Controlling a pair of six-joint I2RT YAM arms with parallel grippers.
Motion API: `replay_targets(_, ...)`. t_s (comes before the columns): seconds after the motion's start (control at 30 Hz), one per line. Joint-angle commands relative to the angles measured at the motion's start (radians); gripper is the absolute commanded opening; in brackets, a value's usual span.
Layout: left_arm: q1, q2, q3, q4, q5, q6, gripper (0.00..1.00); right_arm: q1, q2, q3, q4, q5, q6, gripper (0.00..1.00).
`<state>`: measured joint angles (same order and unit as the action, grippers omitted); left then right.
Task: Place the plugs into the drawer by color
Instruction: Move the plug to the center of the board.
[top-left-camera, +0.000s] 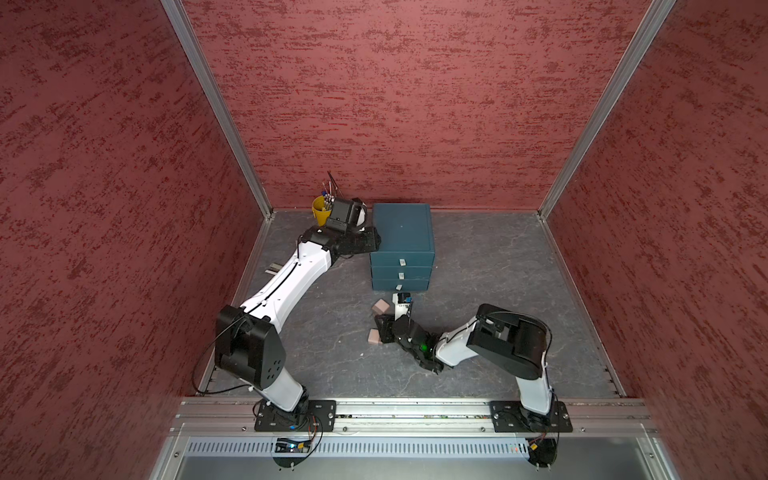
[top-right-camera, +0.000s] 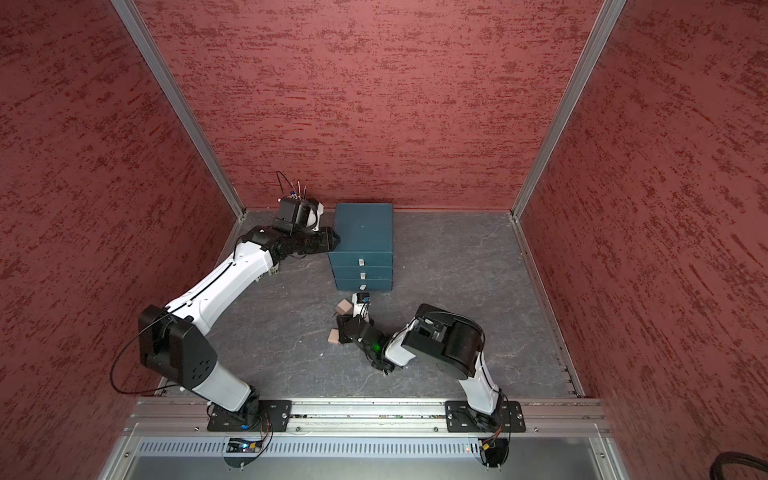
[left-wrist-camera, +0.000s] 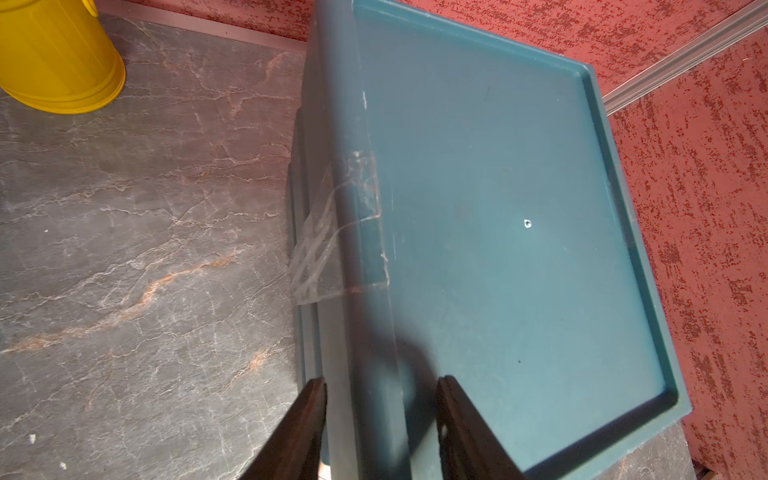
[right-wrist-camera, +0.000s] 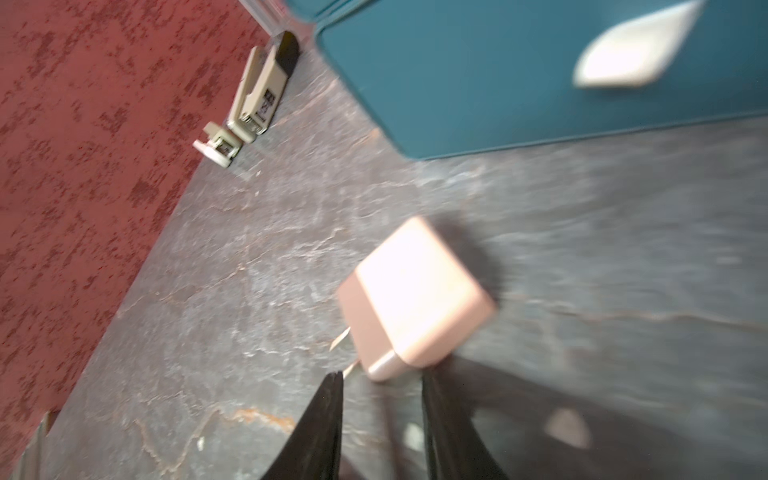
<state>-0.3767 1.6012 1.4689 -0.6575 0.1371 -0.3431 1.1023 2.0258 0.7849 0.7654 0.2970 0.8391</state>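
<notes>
Reaching for pinkish-tan plastic cube plug (right-wrist-camera: 415, 295): right gripper (right-wrist-camera: 382, 376) apart, empty; nxt close on it. Left gripper (left-wrist-camera: 382, 380) apart over teal drawer cabinet (left-wrist-camera: 498, 208) rim.

Grey surface (left-wrist-camera: 124, 249) with a stone look, veined in white and rust, matt with a faint sheen. Teal drawer unit (left-wrist-camera: 498, 208) in smooth plastic, dull rather than shiny, lightly scuffed along one edge. Strip of clear glossy tape (left-wrist-camera: 332, 232) creased over that edge. Yellow cup (left-wrist-camera: 54, 54) in bright, slick plastic. Pinkish plug (right-wrist-camera: 415, 295) in smooth satin plastic with thin metal prongs (right-wrist-camera: 341, 338) (blurred, so no finer grain to tell). Beige stapler (right-wrist-camera: 257, 95) in hard plastic, with a black part. Red walls (top-left-camera: 415, 83) rough and mottled, like coarse plaster. Frame rails (top-left-camera: 216, 104) in pale brushed metal. Arm shells (top-left-camera: 291, 278) white and glossy.
</notes>
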Motion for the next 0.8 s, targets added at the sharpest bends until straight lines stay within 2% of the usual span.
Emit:
replay_targets(0.0, 0.001, -0.002, -0.033, -0.070, -0.001, 0.009, 0.47, 0.023, 0.051, 0.043, -0.115, -0.074, -0.009, 0.36)
replay_targets(0.1, 0.003, -0.002, -0.032, -0.070, 0.001, 0.010, 0.47, 0.025, 0.026, 0.020, -0.102, -0.040, -0.021, 0.36)
replay_targets(0.27, 0.003, -0.005, -0.032, -0.068, 0.008, 0.010, 0.47, 0.011, -0.107, -0.141, -0.031, 0.097, -0.007, 0.37)
replay_targets(0.37, 0.004, -0.006, -0.033, -0.065, 0.007, 0.011, 0.47, -0.008, -0.148, -0.184, -0.053, 0.147, 0.010, 0.34)
replay_targets(0.47, 0.002, -0.007, -0.033, -0.065, 0.006, 0.012, 0.47, -0.026, -0.120, -0.152, -0.076, 0.140, -0.004, 0.28)
replay_targets(0.77, 0.001, -0.007, -0.031, -0.062, 0.019, 0.006, 0.47, -0.048, -0.006, -0.023, -0.097, 0.128, -0.074, 0.25)
